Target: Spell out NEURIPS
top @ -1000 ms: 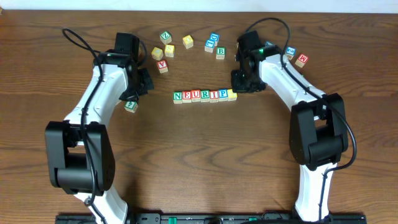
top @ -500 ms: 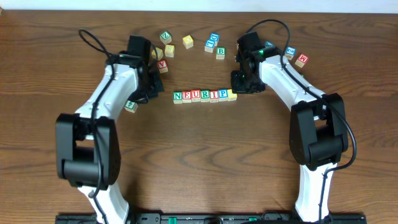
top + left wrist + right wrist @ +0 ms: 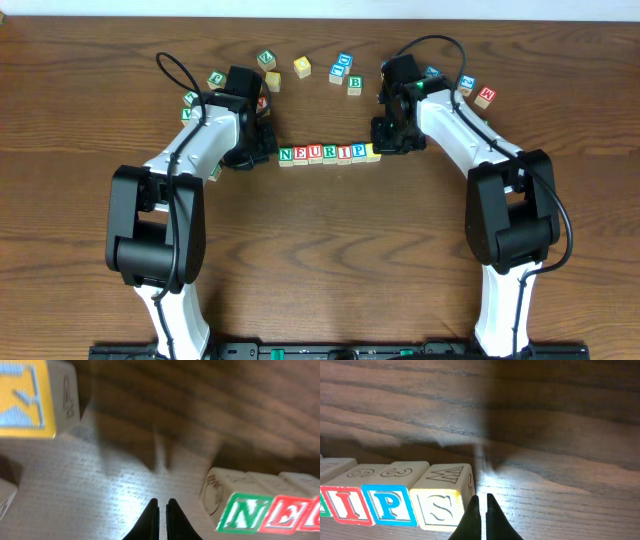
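A row of letter blocks [image 3: 330, 153] reading NEURIPS on the worktop [image 3: 330, 250], left fingers [image 3: 151, 522] pinched narrow and empty just beside the row's N end, right fingers [image 3: 472, 522] likewise narrow and empty just beside its S end, loose blocks [image 3: 345, 72] behind the row.

Both arms reach forward, wrists turned inward. My left gripper [image 3: 162, 502] is pinched closed, right gripper [image 3: 482, 497] likewise.
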Tool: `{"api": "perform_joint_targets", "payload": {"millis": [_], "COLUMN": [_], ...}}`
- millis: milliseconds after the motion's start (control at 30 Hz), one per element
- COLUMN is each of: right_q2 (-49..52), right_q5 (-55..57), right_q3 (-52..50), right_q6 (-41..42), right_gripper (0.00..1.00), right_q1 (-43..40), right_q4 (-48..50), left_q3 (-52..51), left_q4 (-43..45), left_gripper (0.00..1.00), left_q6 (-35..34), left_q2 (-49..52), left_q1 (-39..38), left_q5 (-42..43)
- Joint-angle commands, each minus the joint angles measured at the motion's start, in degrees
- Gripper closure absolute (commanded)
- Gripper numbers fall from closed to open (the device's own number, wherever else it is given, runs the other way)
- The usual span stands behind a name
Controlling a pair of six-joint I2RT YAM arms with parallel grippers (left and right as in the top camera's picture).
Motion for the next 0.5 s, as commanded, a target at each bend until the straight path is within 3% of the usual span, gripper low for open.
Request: {"api": "perform_joint_targets", "payload": {"millis": [0, 467], "right_q2": [0.55, 0.55], "right_q5": [-0.85, -1.95], "right_q3": [-0.50, -0.50], "right_q6": [0.74, 1.22], "right_gripper": [0.99, 0.99], "right_q1": [-0.28, -0.28], "right_q4": [-0.46, -2.14], "left_q3": [-0.33, -0.33], "left_q4": [1.27, 3.74], "left_gripper": [0.92, 0.92], "left_q6": [-0.31, -0.31], "left_q2": [0.74, 0.74], "left_q1": [-0.39, -4.20], "left_q5": [1.51, 1.42]}}
